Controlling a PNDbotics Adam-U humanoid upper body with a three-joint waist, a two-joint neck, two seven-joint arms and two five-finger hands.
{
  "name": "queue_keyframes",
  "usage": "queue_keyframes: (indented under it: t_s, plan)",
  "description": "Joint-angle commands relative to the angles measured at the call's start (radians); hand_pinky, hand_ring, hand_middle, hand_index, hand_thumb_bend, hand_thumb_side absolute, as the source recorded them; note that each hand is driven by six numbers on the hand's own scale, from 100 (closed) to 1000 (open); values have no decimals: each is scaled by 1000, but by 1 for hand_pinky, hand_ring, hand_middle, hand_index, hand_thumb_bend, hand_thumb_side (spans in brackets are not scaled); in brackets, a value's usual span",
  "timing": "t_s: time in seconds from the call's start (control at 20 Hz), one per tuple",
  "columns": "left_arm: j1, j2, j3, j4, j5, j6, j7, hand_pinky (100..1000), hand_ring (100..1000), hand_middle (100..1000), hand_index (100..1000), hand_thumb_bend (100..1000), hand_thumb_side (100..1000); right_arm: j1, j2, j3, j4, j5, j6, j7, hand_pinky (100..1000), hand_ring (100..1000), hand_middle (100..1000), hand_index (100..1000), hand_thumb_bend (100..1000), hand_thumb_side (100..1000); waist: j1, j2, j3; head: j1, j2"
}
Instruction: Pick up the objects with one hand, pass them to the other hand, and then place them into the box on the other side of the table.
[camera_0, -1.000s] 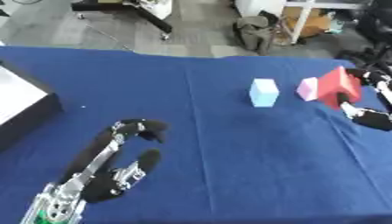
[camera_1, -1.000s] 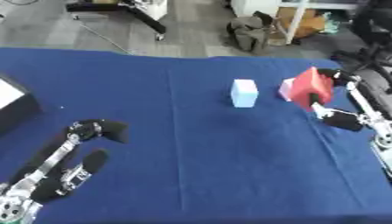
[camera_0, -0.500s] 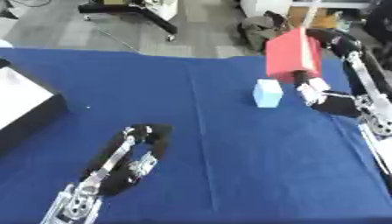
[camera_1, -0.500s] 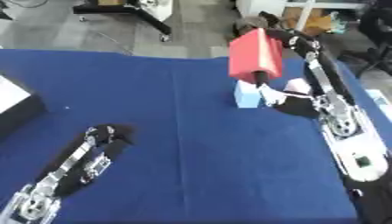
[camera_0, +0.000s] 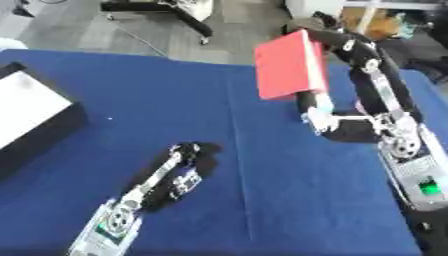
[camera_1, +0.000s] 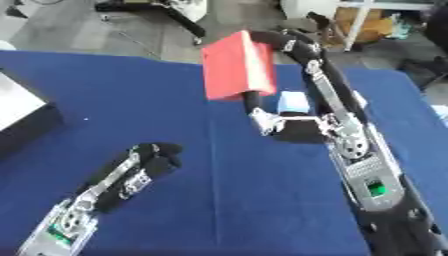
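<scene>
- The red box (camera_1: 234, 65) is up in the air over the middle-right part of the table, held upright with a broad flat face turned toward the camera.
- The right hand (camera_1: 278, 124) has it: thumb sits under the bottom edge, fingers curl over the far top edge, so the hand is clamped on the red box. The right arm (camera_1: 354, 150) comes in from the near right and bends up and over behind the box.
- A small light blue block (camera_1: 292, 102) sits on the table just right of the red box in the right eye view, partly hidden behind the arm. In the left eye view it's mostly covered.
- The left hand (camera_0: 185, 162) is low over the cloth, near-left of centre, well apart from the red box. Fingers look curled in with nothing in them, so I'd call it closed on nothing. Its silver and black forearm (camera_0: 118, 220) runs down to the near left corner.
- Everything's on a table with a dark blue cloth (camera_0: 262, 200).
- On the left side there's a black box with a white inside (camera_0: 31, 112), cut off by the picture's edge, well away from both hands.
- Beyond the far edge: grey floor and a black chair base (camera_0: 166, 10).
</scene>
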Motion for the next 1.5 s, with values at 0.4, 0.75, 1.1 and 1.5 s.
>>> queue_keyframes:
  t_s: [0.4,0.75,1.1,1.5]
  plan:
    - [-71,56,-33,-43,449,143,-33,687,699,590,827,834,1000,-12,7,44,-21,-40,-29,55,756,684,355,608,100,100,1,6,0,8,-3]
    - [-82,67,-44,-29,641,174,-24,683,686,582,828,911,1000,-15,9,57,-21,-59,-32,74,754,682,351,608,100,100,2,11,-2,-4,-3]
    - [-112,73,-77,-62,767,187,-74,663,662,564,835,694,853,-23,8,87,-21,-90,-30,104,751,681,349,609,100,234,2,12,-2,-18,-3]
    - [-161,69,-115,-114,867,245,-67,659,657,555,834,608,829,-26,7,112,-21,-144,6,136,748,683,345,612,100,432,0,11,-2,-32,-3]
